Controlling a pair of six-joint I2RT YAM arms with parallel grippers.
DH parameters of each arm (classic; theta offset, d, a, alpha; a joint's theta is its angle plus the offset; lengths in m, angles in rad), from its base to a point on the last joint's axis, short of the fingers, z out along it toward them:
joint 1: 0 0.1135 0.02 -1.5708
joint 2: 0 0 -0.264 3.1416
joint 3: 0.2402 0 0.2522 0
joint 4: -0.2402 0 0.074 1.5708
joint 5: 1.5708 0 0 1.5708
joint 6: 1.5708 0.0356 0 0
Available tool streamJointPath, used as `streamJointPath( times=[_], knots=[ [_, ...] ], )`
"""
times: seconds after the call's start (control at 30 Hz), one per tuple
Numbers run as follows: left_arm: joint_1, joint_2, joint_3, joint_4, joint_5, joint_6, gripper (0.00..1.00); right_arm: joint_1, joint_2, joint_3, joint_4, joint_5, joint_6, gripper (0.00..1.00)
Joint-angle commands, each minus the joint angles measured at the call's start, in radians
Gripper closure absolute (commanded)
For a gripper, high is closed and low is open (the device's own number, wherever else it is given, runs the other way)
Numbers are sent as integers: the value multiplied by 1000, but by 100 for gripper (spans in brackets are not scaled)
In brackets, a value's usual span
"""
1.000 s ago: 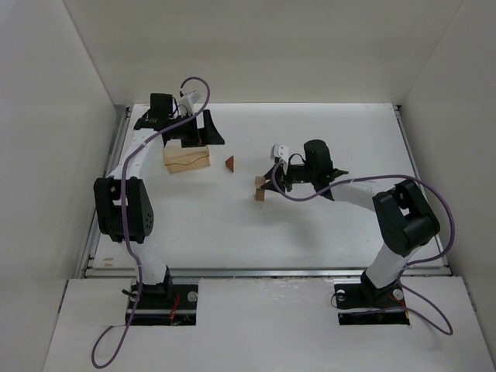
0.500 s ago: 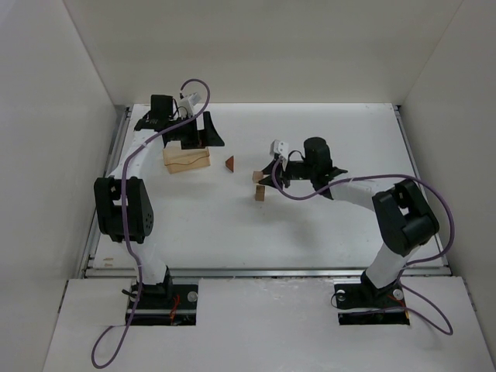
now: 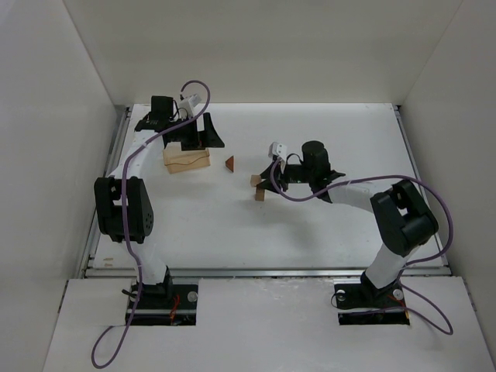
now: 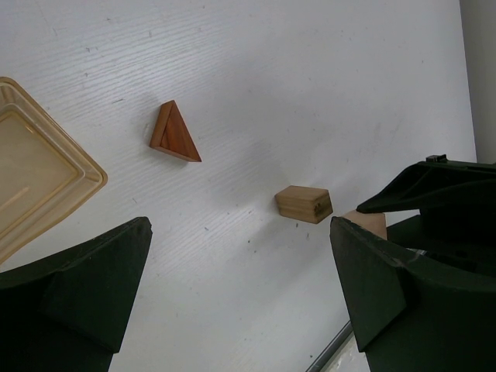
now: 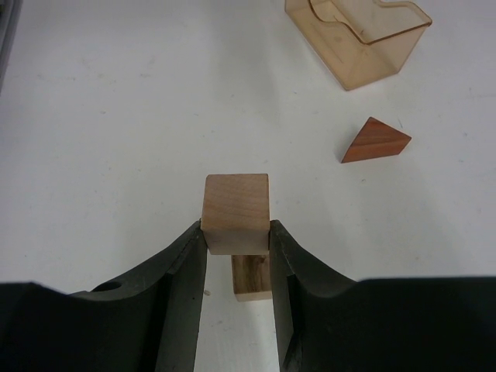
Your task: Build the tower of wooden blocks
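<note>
Right end effector (image 5: pixel 236 229), gripping tan block (image 5: pixel 236 201)

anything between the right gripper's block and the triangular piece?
No, just bare table between the tan block and the reddish-brown triangular piece, clear in the right wrist view.

The left arm (image 3: pixel 124 209) and right arm (image 3: pixel 399 221) share one build: white tubular links between bulky black joint housings, each rising from a black base plate (image 3: pixel 161 301). A purple cable (image 3: pixel 93 350) loops out beside each base plate and trails along the links. Farthest from the base plate sit a small white camera module (image 3: pixel 277 147) and the right gripper (image 5: pixel 236 232), its thick matte-black fingers (image 5: pixel 174 287) curved on their inner faces.
</note>
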Motion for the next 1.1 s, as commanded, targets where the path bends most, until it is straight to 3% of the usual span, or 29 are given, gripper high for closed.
streamJointPath(
  times=[0.0, 0.33, 1.07],
  knots=[
    [0, -58, -4, 4, 16, 19, 0, 6, 6, -24, 106, 9, 25, 100],
    [0, -58, -14, 13, 16, 19, 0, 6, 38, -58, 195, 47, 70, 100],
    [0, -58, -14, 13, 16, 19, 0, -14, 56, -67, 168, 57, 79, 100]
  ],
)
